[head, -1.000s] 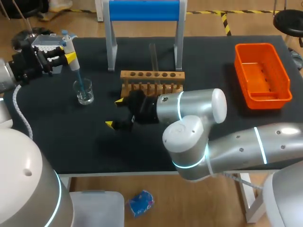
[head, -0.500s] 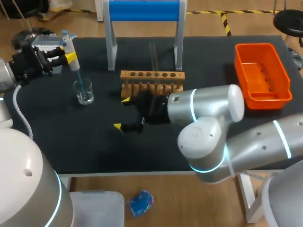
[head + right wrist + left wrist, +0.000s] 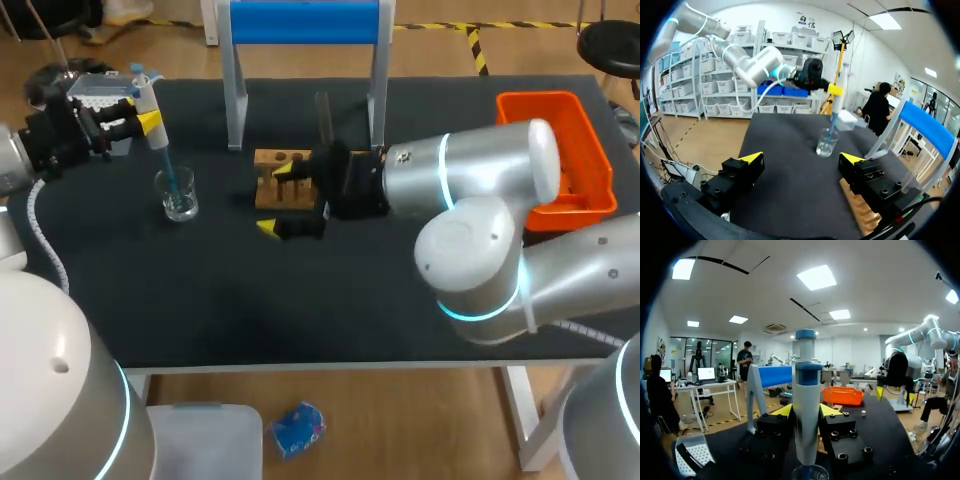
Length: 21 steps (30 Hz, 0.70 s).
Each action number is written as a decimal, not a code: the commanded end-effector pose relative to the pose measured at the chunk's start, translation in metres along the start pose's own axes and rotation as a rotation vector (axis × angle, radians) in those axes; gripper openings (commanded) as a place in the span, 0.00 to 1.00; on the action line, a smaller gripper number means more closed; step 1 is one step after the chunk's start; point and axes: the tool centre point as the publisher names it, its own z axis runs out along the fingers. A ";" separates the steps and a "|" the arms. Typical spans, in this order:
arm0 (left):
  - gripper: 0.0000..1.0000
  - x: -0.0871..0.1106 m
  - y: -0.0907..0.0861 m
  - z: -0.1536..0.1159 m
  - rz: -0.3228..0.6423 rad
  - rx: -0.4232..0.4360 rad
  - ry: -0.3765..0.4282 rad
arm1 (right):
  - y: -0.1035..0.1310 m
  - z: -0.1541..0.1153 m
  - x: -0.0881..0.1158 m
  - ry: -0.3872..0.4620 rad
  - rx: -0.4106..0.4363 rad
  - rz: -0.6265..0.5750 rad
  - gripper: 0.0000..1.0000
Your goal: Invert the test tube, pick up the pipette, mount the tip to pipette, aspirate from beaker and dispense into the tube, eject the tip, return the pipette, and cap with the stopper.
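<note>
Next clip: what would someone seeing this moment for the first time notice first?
First, the right gripper, open at the wooden rack in the middle of the table, on its bulky silver arm. Next, at the table's left, the left gripper holds the pipette upright with its tip down in the beaker. The bright orange tray stands out at the far right.

You have an orange bin (image 3: 585, 165) at the black table's (image 3: 200, 290) right, and a blue-topped white stand (image 3: 305, 22) just behind the wooden rack (image 3: 268, 158).
</note>
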 end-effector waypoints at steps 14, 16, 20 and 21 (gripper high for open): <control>0.00 0.000 0.000 0.000 0.002 0.002 0.000 | 0.084 -0.021 -0.056 0.301 0.006 -0.044 1.00; 0.00 0.000 0.000 0.000 0.002 0.002 0.000 | 0.091 -0.017 -0.058 0.309 0.011 -0.051 1.00; 0.00 0.000 0.000 0.000 0.002 0.002 0.000 | 0.102 -0.007 -0.066 0.320 0.012 -0.056 0.53; 0.00 0.000 0.000 0.000 0.002 0.002 0.000 | 0.105 -0.004 -0.069 0.324 0.009 -0.054 0.02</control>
